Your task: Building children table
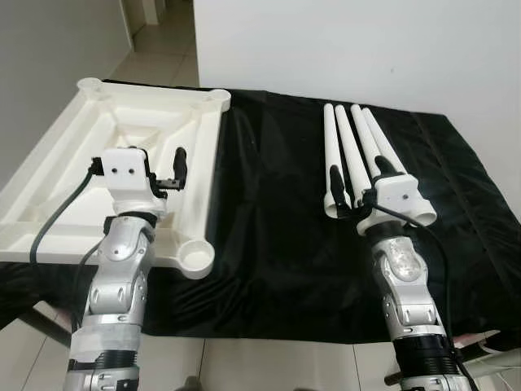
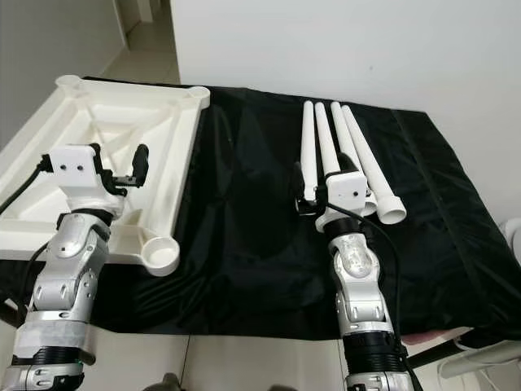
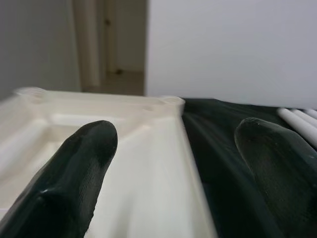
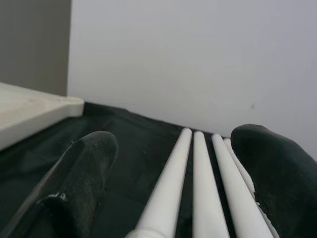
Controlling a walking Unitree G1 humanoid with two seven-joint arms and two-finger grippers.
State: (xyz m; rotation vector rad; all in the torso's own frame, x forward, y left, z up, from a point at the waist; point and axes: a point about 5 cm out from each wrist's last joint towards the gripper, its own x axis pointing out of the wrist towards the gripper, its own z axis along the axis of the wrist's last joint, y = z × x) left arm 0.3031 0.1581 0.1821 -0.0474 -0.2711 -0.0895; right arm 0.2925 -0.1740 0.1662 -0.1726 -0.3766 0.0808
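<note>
Silver robot arms reach forward from the near edge over a black cloth (image 1: 269, 228) spread across the work surface. Nearest on the left, a round leg socket (image 1: 196, 259) sits at the near right corner of the upturned cream tabletop (image 1: 57, 187), which lies underside up on the left part of the cloth with its far end toward an open doorway. The left gripper (image 1: 167, 171) hovers above the tabletop's right rim, fingers (image 3: 74, 173) spread apart and holding nothing; its wrist view looks along that rim with one finger over the cream plastic and the other over the black cloth. On the right, the right gripper (image 2: 326, 183) is poised over the near ends of four white table legs (image 1: 352, 151), its fingers (image 4: 81, 168) likewise parted, one to the left of the bundle and one over its right side, not gripping any leg. The legs lie side by side on the cloth, touching or nearly so, flared ends near and slim ends pointing away toward the white wall (image 1: 366, 41). Tiled floor (image 1: 269, 362) shows below the cloth's near edge.
</note>
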